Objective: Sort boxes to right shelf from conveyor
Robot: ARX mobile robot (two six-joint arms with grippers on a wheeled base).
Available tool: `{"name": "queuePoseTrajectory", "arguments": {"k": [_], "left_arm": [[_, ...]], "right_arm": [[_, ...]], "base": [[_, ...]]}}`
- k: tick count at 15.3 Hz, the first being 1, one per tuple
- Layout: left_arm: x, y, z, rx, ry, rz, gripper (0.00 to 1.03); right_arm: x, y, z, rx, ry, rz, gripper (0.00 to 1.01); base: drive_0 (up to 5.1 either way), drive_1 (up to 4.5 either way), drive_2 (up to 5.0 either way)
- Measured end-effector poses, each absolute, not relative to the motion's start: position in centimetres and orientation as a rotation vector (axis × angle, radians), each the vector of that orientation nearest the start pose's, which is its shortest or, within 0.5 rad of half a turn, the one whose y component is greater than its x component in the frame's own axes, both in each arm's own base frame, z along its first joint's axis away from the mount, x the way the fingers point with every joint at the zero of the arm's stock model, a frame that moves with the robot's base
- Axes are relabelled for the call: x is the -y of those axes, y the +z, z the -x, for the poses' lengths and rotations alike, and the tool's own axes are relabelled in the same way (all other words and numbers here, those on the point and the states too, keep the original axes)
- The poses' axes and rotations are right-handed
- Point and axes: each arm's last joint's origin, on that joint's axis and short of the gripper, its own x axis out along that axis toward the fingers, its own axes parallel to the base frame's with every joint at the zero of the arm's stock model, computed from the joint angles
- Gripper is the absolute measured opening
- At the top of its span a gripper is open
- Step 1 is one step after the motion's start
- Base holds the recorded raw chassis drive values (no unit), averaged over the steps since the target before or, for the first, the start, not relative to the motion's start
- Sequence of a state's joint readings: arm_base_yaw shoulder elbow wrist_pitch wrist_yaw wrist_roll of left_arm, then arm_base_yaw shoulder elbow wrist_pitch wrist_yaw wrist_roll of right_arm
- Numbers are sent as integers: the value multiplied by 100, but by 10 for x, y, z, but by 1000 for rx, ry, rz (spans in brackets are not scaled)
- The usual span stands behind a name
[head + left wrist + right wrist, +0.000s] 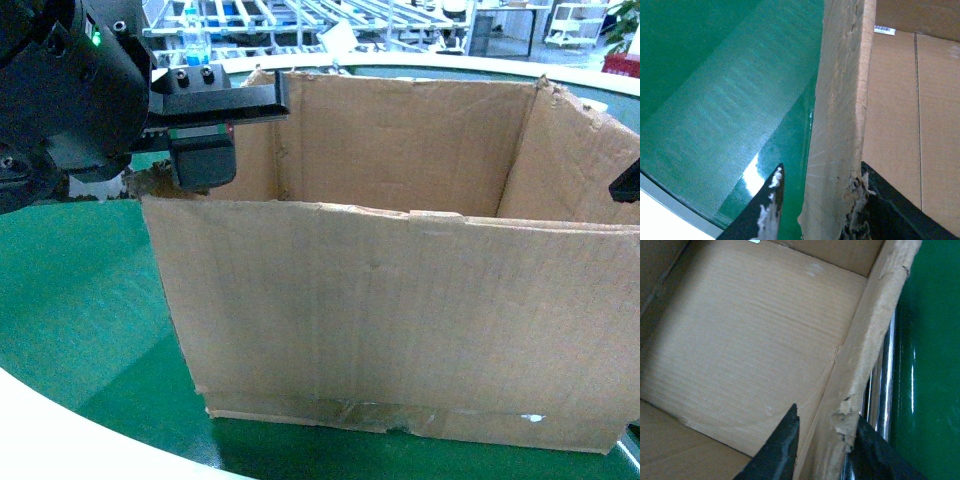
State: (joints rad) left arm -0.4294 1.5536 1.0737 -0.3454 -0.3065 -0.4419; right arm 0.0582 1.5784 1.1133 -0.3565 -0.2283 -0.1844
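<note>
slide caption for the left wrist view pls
Left gripper straddling the torn left wall of the large brown corrugated cardboard box on the glossy dark-green conveyor belt.

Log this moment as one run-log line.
phase: grasping | left tool: straddles box left wall | right tool: straddles right wall | box: on conveyor

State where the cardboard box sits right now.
In the head view the cardboard box fills the centre and right, standing open-topped on the green conveyor, with the left gripper at its left wall.

box (pixel 400 310) right side cropped, right hand (pixel 626 185) mostly off-frame
</note>
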Motion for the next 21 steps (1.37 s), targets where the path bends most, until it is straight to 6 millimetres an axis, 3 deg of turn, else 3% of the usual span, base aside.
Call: {"name": "queuePoseTrajectory", "arguments": {"k": [2, 3, 12, 14, 17, 21], "left_arm": [[127, 238, -299, -775, 55, 123, 24], [129, 238, -299, -776, 45, 123, 2], [130, 240, -300, -750, 37, 105, 2], [132, 252, -302, -689, 20, 89, 2], [134, 286, -306, -583, 2, 92, 2], [137, 310, -306, -492, -11, 81, 2]], "right_arm": [[-25, 241, -332, -792, 338, 105, 12], [-26, 241, -333, -791, 335, 102, 2], [-26, 243, -333, -794, 341, 95, 2], [-27, 258, -337, -771, 354, 94, 2], [-32, 296, -346, -681, 380, 102, 2], [-36, 324, -353, -529, 442, 106, 2]], "base": [[0, 0, 0], [0, 0, 0], [0, 0, 0], [0, 0, 0], [0, 0, 0], [0, 0, 0]]}}
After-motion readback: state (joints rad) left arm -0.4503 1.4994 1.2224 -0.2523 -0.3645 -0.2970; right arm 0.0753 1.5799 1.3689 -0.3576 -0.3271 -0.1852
